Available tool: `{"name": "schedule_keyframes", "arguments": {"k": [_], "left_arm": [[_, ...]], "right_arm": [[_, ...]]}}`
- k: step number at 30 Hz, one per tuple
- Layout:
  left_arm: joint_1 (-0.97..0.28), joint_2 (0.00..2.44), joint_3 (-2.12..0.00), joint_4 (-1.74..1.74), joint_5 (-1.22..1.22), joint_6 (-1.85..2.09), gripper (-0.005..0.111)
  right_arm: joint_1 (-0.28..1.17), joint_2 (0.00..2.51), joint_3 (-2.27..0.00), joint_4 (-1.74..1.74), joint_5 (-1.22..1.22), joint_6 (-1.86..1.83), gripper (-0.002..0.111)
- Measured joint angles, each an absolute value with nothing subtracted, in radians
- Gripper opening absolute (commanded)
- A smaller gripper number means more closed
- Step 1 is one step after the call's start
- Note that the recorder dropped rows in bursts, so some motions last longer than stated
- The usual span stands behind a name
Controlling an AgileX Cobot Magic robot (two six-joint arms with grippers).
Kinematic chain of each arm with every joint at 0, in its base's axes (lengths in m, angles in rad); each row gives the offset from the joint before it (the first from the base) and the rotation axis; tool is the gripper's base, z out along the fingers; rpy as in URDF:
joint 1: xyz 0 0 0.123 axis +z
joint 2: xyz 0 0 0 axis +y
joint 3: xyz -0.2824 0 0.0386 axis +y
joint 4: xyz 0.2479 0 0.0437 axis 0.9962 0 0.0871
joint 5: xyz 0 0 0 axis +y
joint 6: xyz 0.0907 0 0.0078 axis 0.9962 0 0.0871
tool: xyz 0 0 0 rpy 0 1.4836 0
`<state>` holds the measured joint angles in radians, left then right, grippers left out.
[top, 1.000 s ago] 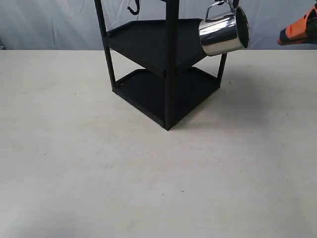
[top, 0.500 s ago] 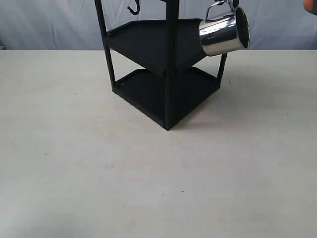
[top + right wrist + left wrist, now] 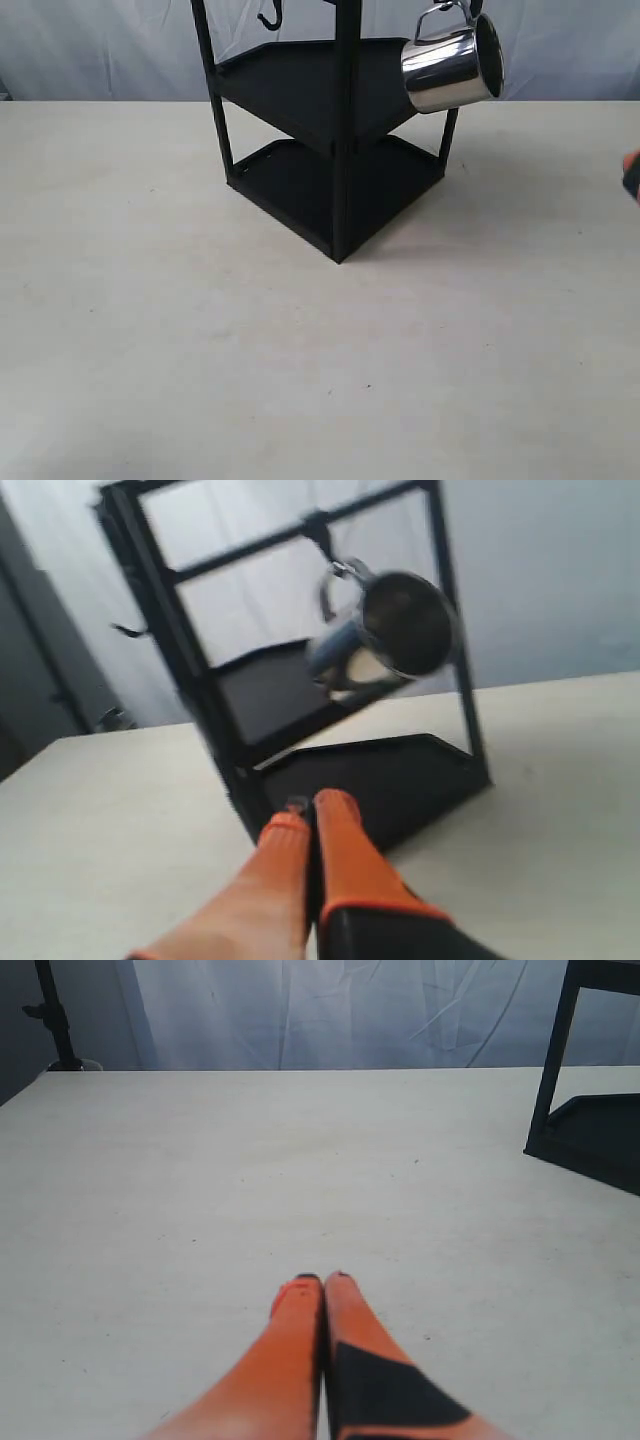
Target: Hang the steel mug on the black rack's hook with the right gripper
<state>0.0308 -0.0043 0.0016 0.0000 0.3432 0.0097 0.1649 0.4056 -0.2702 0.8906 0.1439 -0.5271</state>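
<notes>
The steel mug (image 3: 452, 65) hangs by its thin handle from a hook near the top right of the black rack (image 3: 335, 150), tilted with its mouth to the right. The right wrist view shows the same mug (image 3: 385, 640) hanging on the rack (image 3: 200, 695), blurred. My right gripper (image 3: 312, 805) is shut with nothing in it, well away from the mug; only a sliver of it (image 3: 632, 175) shows at the right edge of the exterior view. My left gripper (image 3: 322, 1280) is shut and empty over the bare table.
A second, bare hook (image 3: 268, 18) hangs at the rack's upper left. The rack's foot and post (image 3: 590, 1125) stand at the side of the left wrist view. A pale tabletop (image 3: 300, 350) and a grey cloth backdrop (image 3: 100, 50) surround the rack.
The right gripper left the upper right of the exterior view and now shows lower at the right edge. The mug stays hanging on the hook. Rack unmoved.
</notes>
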Motion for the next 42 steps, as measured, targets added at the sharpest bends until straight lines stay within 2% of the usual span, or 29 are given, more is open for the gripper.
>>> {"name": "schedule_keyframes", "arguments": {"k": [5,11,17,42], "left_arm": [[0.031,-0.004,0.002,0.0,0.343,0.01,0.0],[0.031,-0.004,0.002,0.0,0.341,0.01,0.0],[0.031,-0.004,0.002,0.0,0.341,0.01,0.0],[0.031,-0.004,0.002,0.0,0.341,0.01,0.0]], "right_arm": [[0.12,0.231,-0.042,0.942,0.012,-0.527,0.0],[-0.009,0.015,-0.006,0.862,0.069,-0.534,0.0],[-0.091,0.007,-0.002,0.803,0.119,-0.542,0.0],[-0.094,0.005,-0.002,0.797,0.127,-0.542,0.0]]}}
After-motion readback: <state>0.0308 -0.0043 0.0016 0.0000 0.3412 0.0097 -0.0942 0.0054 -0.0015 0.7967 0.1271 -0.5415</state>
